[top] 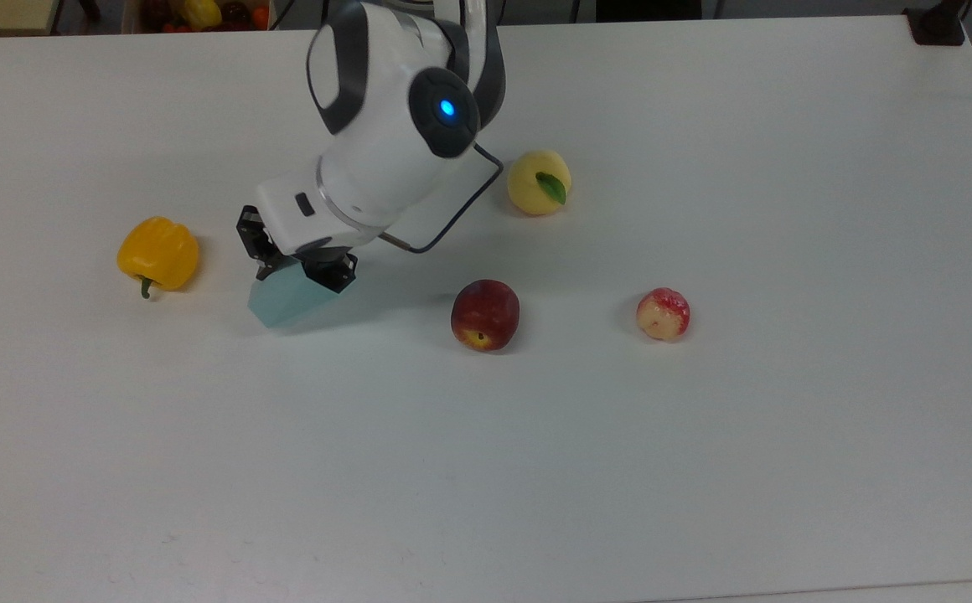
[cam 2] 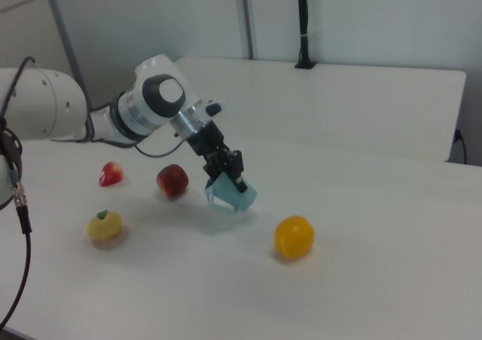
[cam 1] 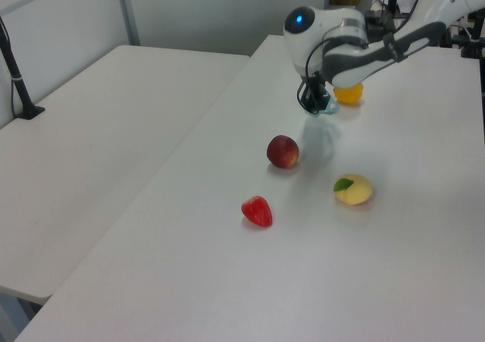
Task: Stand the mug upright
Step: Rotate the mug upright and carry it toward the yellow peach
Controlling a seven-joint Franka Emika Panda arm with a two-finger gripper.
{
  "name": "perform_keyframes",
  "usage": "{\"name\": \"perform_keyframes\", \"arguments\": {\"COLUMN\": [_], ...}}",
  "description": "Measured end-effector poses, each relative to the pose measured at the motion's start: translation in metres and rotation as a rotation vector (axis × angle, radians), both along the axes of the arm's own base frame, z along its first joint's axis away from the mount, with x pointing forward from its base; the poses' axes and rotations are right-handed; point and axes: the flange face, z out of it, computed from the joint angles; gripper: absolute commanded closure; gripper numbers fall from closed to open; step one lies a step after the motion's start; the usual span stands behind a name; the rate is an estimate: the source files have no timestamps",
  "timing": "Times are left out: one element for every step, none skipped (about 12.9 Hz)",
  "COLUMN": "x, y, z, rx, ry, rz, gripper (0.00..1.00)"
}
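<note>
We see the mug [cam 2: 230, 195] tilted at centre frame of the right view, clamped at its rim by the jaws, seemingly lifted just clear of the bench [cam 2: 361, 264].

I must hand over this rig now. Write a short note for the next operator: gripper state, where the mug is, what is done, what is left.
Gripper: shut on the mug's rim.
Mug: held tilted, seemingly just clear of the table, between the yellow pepper and the dark red peach in the top view.
Done: grasp and partial lift.
Left: finish turning it upright, set it down, release.
</note>
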Motion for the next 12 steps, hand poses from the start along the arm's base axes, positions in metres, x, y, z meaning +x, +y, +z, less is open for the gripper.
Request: {"name": "perform_keyframes", "arguments": {"x": [0.0, 0.0, 0.001, 0.001, -0.003, -0.009, -0.021, -0.033, -0.045, -0.053, -0.062, -0.071], "y": [-0.004, -0.007, -0.01, -0.016, -0.024, -0.03, -0.04, -0.047, -0.049, -0.047, -0.043, -0.037], "z": [0.012, 0.024, 0.036, 0.052, 0.063, 0.068, 0.075, 0.083, 0.09, 0.092, 0.091, 0.088], "rx": [0.063, 0.13, 0.194, 0.279, 0.347, 0.388, 0.448, 0.498, 0.545, 0.569, 0.587, 0.599], "ry": [0.007, 0.01, 0.006, 0.0, 0.026, 0.069, 0.16, 0.226, 0.256, 0.267, 0.281, 0.298], "rz": [0.005, 0.013, 0.023, 0.04, 0.059, 0.084, 0.138, 0.187, 0.214, 0.221, 0.229, 0.236], "gripper": [1.0, 1.0, 1.0, 1.0, 1.0, 1.0, 1.0, 1.0, 1.0, 1.0, 1.0, 1.0]}}
